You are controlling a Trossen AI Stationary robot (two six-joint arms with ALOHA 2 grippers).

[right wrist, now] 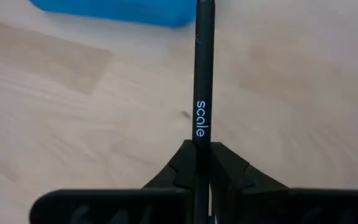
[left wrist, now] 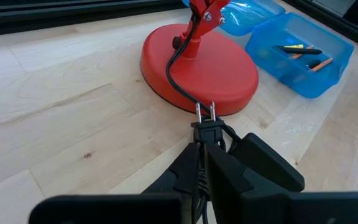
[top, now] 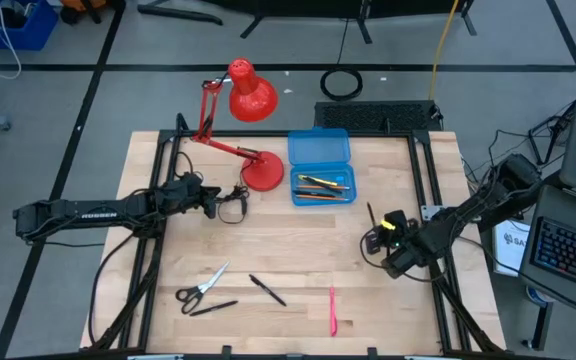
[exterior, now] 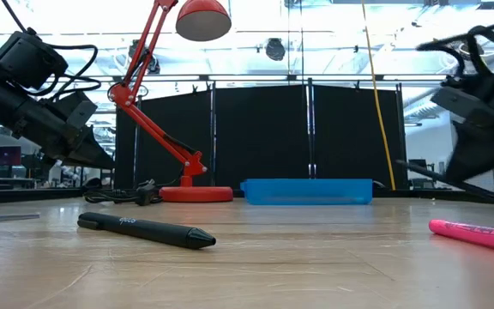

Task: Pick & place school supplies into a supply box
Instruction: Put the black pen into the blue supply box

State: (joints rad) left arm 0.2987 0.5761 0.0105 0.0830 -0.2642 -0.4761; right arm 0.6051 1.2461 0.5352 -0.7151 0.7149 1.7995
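The open blue supply box (top: 320, 166) lies at the table's far middle, with pens and a pencil in its tray (left wrist: 303, 56). My right gripper (top: 373, 238) is to the box's near right, shut on a black pen (right wrist: 202, 74). Small scissors (top: 200, 287), two black pens (top: 266, 289) (top: 213, 307) and a pink pen (top: 333, 310) lie flat near the table's near edge. My left gripper (top: 215, 190) is beside the red lamp's base (top: 263, 172), shut on nothing. The lamp's black plug lies on the table beyond my left gripper's fingers. The two metal prongs (left wrist: 205, 111) stick out ahead of the fingertips toward the lamp's base. The cord loops back beside the plug. My right gripper pinches the black pen near one end (right wrist: 201, 144), between both fingers. The fingers lie along the pen, which juts straight out ahead of them toward the blue box. The pen's printed barrel (right wrist: 200, 118) and far end are clear of the fingers.
The red desk lamp (top: 248, 92) stands left of the box, its arm reaching over the table's far left. Bare wood lies between the two grippers and the near row of supplies. A black mat (top: 373, 115) sits behind the box.
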